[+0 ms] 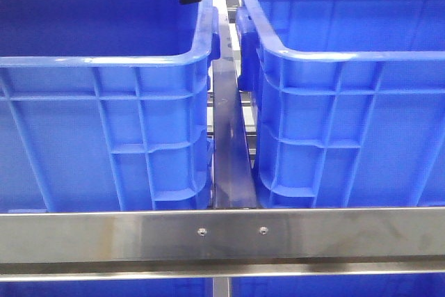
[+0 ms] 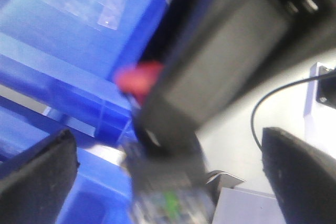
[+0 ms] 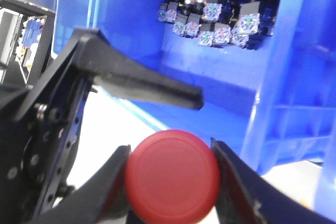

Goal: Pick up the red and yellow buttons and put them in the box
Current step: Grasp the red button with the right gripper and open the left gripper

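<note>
Two large blue crates fill the front view: the left crate and the right crate, with a steel frame rail across the foreground. Which of them is the target box cannot be settled from this view; no interior floor shows, so no delivered button can be confirmed.

Progress, as a judgement: one button is in hand and not released, and no yellow button is seen in any grasp. The task appears to be at the carrying stage at best.

The right gripper has its fingers clamped on the red button, dome toward the camera, held in the air beside a blue crate wall. Only the right wrist view shows this grasp clearly, and only it shows a stock of assorted push-buttons lying inside a crate.

The left gripper has its fingers spread apart with the rear end of the held button between them. Its blurred view shows the same red button at the other arm's black housing.

The front view shows only black fragments of the arms at its top edge.
</note>
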Robot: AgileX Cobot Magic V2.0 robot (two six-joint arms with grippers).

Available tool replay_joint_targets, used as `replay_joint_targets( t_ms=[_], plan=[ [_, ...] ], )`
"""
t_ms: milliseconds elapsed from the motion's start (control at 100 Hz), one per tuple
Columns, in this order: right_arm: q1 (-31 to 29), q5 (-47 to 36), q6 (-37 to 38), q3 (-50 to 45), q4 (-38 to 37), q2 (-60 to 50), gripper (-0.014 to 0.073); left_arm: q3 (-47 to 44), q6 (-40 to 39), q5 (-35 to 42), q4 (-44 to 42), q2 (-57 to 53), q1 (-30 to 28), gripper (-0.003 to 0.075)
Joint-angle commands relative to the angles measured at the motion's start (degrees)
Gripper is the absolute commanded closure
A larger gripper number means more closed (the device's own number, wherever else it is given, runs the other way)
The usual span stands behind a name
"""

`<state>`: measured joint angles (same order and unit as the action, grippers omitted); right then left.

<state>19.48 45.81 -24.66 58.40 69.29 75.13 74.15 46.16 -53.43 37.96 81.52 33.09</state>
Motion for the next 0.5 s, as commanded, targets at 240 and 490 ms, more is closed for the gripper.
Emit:
replay_joint_targets(
  t_ms=[240, 490],
  plan=[
    [-12.52, 7.25, -1.1, 6.07, 0.18, -1.48, 0.0409, 1.88, -0.56, 0.66, 2.3, -2.0, -0.26, 0.0052],
    [-21.02, 0.91, -7.18, 9.11, -8.61, -1.36, 0.0409, 1.88, -0.56, 0.55, 2.63, -2.0, -1.4, 0.0052]
  ],
)
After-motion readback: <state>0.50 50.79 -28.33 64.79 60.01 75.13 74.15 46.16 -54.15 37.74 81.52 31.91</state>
